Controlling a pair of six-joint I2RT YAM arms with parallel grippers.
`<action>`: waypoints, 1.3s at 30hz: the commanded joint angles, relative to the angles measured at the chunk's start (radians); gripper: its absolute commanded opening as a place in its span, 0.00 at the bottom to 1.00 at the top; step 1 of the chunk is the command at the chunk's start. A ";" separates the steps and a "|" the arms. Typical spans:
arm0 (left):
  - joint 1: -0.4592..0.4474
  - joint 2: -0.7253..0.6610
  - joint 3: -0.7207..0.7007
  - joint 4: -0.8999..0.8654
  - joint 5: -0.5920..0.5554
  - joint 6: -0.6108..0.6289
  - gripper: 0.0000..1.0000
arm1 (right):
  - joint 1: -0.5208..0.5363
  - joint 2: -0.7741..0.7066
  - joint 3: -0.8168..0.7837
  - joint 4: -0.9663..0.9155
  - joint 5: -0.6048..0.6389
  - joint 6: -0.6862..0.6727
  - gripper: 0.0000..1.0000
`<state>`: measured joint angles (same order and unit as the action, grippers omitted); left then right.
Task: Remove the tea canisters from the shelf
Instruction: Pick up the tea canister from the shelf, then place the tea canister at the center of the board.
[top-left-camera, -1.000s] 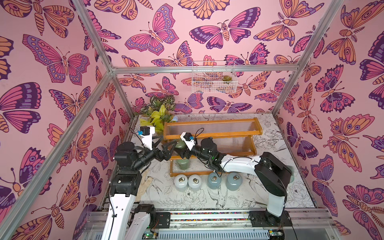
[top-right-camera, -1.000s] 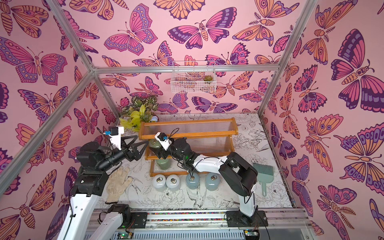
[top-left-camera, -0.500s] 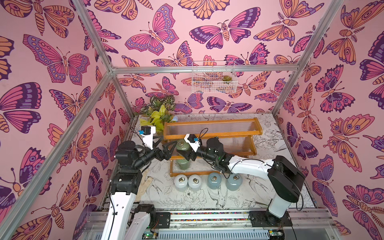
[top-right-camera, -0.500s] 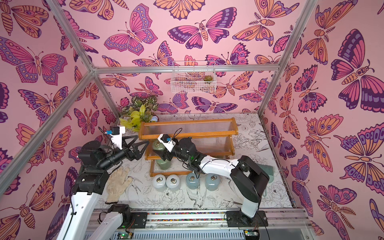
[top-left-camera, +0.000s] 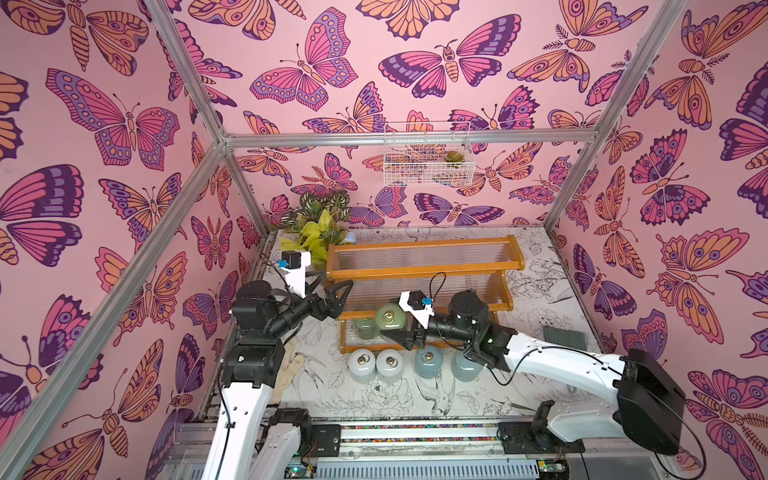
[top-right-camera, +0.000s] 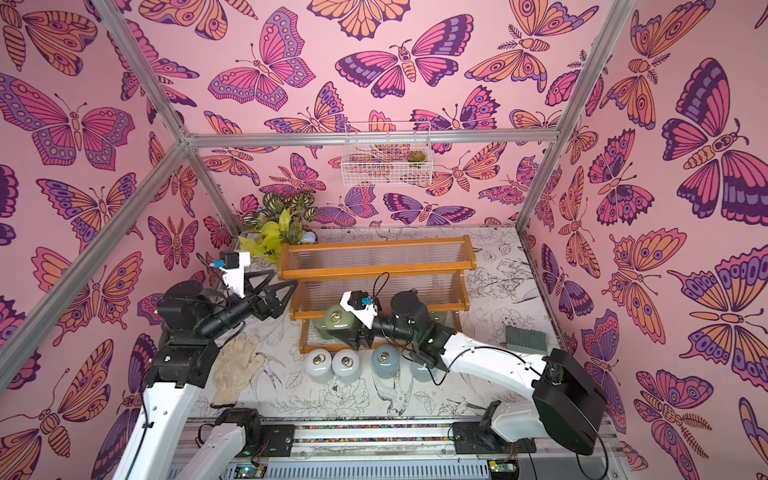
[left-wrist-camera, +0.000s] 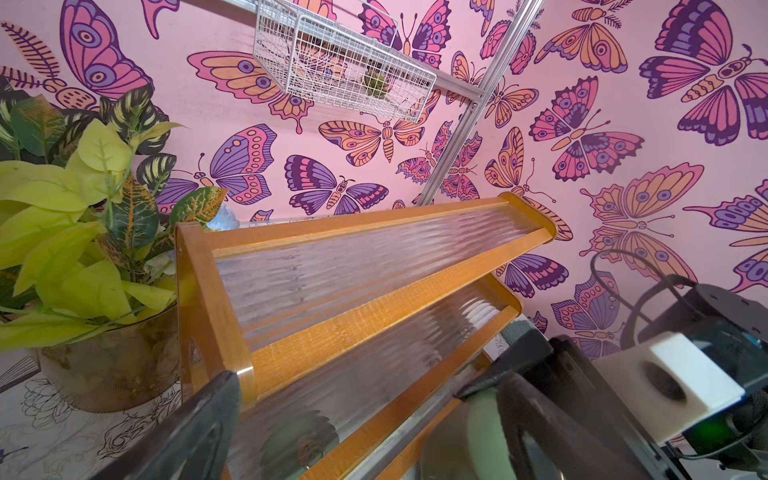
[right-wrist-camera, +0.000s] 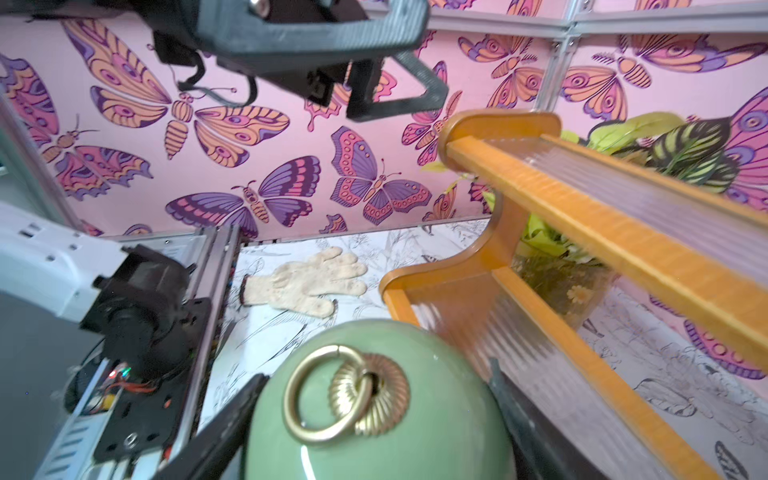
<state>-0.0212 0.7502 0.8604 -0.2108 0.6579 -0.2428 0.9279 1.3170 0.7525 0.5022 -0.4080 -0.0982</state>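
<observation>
My right gripper (right-wrist-camera: 374, 374) is shut on a sage green tea canister (right-wrist-camera: 374, 419) with a gold ring lid, one finger on each side. In both top views this canister (top-left-camera: 390, 316) (top-right-camera: 337, 320) hangs in front of the middle tier, near the left end of the orange-framed shelf (top-left-camera: 424, 270) (top-right-camera: 374, 266). A second green canister (top-left-camera: 365, 328) stands on the lowest tier beneath it. Two white canisters (top-left-camera: 361, 363) (top-left-camera: 390, 363) and two pale blue ones (top-left-camera: 428, 360) (top-left-camera: 463, 368) stand on the table before the shelf. My left gripper (top-left-camera: 338, 291) (left-wrist-camera: 374, 449) is open and empty beside the shelf's left end.
A leafy plant in a glass vase (top-left-camera: 320, 224) stands behind the shelf's left end. A cream glove (top-right-camera: 237, 370) lies front left under my left arm. A green brush (top-left-camera: 563, 334) lies right of the shelf. A white wire basket (top-left-camera: 428, 162) hangs on the back wall.
My right gripper has drawn the green canister off the middle tier, rightward and toward the front. The left gripper has stayed open and hardly moved.
</observation>
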 joint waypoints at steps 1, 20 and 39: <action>-0.006 0.010 0.002 0.002 -0.007 0.015 0.99 | 0.015 -0.056 -0.039 -0.046 -0.067 0.000 0.42; -0.008 0.048 0.006 0.024 -0.027 -0.008 0.99 | 0.057 -0.153 -0.269 -0.152 -0.134 0.051 0.42; -0.008 0.071 0.035 0.023 -0.029 -0.020 0.99 | 0.060 0.314 -0.321 0.391 0.051 0.048 0.43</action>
<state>-0.0212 0.8165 0.8738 -0.2062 0.6342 -0.2523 1.0042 1.5421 0.4290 0.8856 -0.4286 -0.0834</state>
